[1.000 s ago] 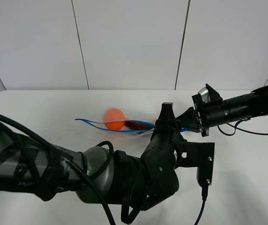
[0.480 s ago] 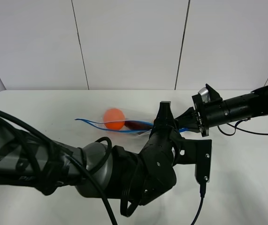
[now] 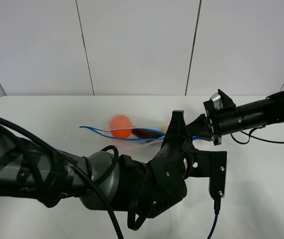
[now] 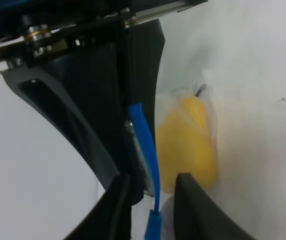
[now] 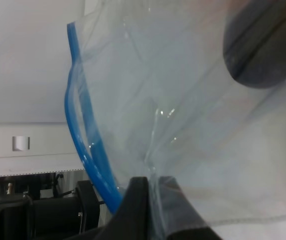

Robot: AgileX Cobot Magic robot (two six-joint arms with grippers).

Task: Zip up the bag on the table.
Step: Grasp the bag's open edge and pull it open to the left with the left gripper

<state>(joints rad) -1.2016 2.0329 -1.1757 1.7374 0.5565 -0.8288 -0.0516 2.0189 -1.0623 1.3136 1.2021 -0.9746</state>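
Observation:
The clear bag lies on the white table, its blue zipper strip running along the near edge. An orange ball and a dark oblong item show through it. In the left wrist view a yellow fruit lies inside. My left gripper straddles the blue strip near the bag's right end, jaws narrowly open with a thin gap on each side. My right gripper is shut on the clear plastic of the bag at its right end.
My left arm's bulky body fills the front of the table and hides the bag's near right part. The right arm reaches in from the right edge, a cable trailing beneath it. White wall panels stand behind the table.
The left gripper's jaws have narrowed around the blue strip and its wrist has shifted slightly. The right arm and the bag have stayed put.

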